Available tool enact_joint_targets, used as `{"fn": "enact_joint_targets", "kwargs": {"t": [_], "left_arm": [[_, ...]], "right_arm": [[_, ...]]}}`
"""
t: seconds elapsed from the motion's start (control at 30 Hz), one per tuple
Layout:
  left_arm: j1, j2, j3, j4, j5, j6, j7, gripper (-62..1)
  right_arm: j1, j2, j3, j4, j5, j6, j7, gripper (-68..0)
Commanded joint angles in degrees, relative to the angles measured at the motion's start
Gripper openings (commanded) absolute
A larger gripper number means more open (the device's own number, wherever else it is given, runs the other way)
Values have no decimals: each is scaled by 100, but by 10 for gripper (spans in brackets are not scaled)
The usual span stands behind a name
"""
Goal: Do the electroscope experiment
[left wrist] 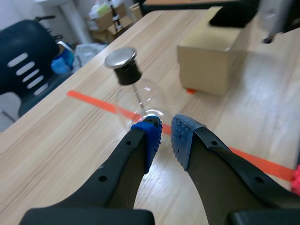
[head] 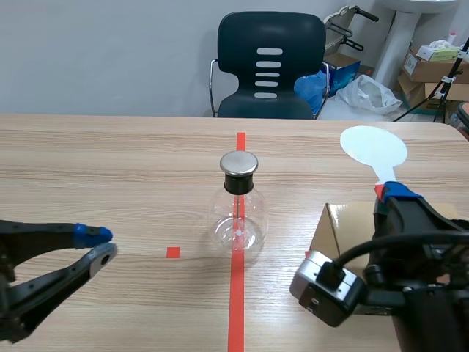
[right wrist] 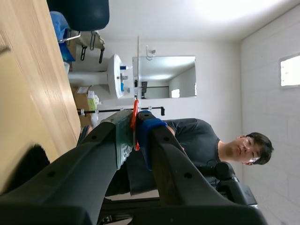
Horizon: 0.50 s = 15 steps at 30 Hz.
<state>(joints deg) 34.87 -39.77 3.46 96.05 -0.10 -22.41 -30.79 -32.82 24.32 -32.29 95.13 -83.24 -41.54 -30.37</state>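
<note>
The electroscope, a clear glass flask [head: 238, 216] with a black neck and a round metal cap [head: 239, 163], stands mid-table on the red tape line. In the left wrist view the flask [left wrist: 140, 101] is just ahead of my left gripper [left wrist: 166, 131]. This gripper [head: 99, 244] hovers low at the table's left, its blue pads slightly apart with nothing between them. My right gripper [head: 388, 192] is shut on the handle of a white round paddle [head: 374, 148], held flat above a cardboard box. In the right wrist view the paddle [right wrist: 135, 112] shows edge-on, pinched between the fingers [right wrist: 147, 129].
A cardboard box [head: 341, 227] lies on the table under my right arm, also seen as the box [left wrist: 206, 61] beyond the flask. A small red tape square [head: 173, 252] marks the table left of the flask. A dark chair [head: 271, 66] stands behind the table. A person [right wrist: 201, 140] shows in the right wrist view.
</note>
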Motion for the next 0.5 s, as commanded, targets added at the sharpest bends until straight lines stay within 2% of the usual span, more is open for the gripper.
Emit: {"fn": "enact_joint_targets", "kwargs": {"t": [0.0, 0.23, 0.33, 0.47], "left_arm": [[-291, 120, 227, -188, -20, -50, 35, -509], [-1414, 680, 1071, -1325, 413, -48, 278, -531], [-1827, 911, 1322, -1799, 444, -48, 278, -533], [-2350, 1204, 1532, -2356, 540, -46, 278, -533]], "right_arm": [[101, 28, -61, 11, -46, -332, -52, -665], [546, 13, -623, -17, -46, -229, -422, -665], [748, 11, -857, -136, -46, -96, -584, -665], [1029, -22, -1134, -409, -46, -85, -835, -665]]}}
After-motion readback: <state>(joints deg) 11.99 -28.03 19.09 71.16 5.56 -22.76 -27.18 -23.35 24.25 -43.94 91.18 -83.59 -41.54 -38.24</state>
